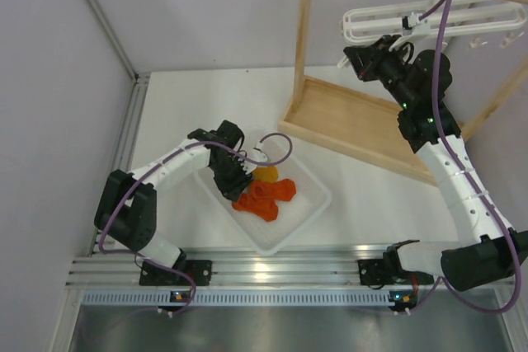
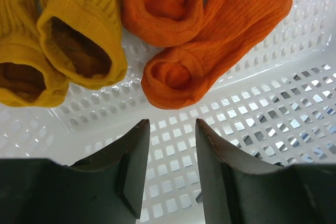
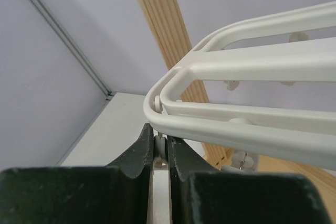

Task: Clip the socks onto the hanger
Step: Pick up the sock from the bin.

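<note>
Fingers (image 2: 134,166) of the left gripper (image 2: 172,145) stand spread, a clear gap between them, holding nothing and hovering just above the floor of the white perforated tray (image 2: 273,124). The socks lie just ahead of those fingertips, bunched together in the tray: two red-orange socks (image 2: 210,40) on the right, ribbed, cuffs gaping toward the camera and overlapping one another, and two yellow-orange socks (image 2: 68,40) on the left, side by side with their cuffs open too. None of the four is touched by either finger. The right gripper (image 3: 161,142) is raised to the rounded end of the hanger (image 3: 252,66), its jaws pressed nearly together and pinching a thin white tab (image 3: 159,163) that sits directly under the frame's corner. The hanger is a white barred plastic frame, lying roughly level, hung from the top bar of the wooden rack (image 1: 305,39) at the far right of the table (image 1: 181,105), well apart from the tray.
</note>
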Robot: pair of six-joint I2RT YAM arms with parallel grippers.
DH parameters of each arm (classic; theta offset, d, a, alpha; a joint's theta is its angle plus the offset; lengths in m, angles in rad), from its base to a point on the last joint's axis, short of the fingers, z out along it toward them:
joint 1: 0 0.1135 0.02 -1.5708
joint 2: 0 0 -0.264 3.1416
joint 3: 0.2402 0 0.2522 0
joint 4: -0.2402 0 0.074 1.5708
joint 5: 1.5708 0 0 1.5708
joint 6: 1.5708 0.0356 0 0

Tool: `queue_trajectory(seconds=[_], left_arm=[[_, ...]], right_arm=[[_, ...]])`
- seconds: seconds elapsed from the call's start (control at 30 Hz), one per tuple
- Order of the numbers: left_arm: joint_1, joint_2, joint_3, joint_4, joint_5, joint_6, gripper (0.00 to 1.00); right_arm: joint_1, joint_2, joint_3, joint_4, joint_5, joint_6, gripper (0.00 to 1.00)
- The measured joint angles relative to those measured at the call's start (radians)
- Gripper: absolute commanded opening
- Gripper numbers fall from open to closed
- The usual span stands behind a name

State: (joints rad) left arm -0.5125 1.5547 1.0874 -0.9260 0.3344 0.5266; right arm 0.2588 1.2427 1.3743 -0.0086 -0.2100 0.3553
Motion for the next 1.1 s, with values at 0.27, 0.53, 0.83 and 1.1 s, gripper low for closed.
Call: queue_trajectory(seconds=[0.27,0.53,0.83,1.1], left_arm=[[0.000,0.040,-0.031,0.018,-0.005,0.039,0.47],[0.001,0.089,-0.058,0.064,-0.002,0.089,0.40],[0.002,0.105,-0.057,0.110,0.060,0.120,0.00],[0.003,0.014,0.045,-0.027,0.163,0.218,0.00]], right_arm=[[0.000,0.000,0.000,0.000,0.006,-0.008,0.00],[0.000,0.000,0.000,-0.003,0.012,-0.016,0.00],[0.000,0.000,0.000,-0.008,0.022,-0.023,0.00],[0.000,0.000,-0.001,-0.016,0.024,-0.024,0.00]])
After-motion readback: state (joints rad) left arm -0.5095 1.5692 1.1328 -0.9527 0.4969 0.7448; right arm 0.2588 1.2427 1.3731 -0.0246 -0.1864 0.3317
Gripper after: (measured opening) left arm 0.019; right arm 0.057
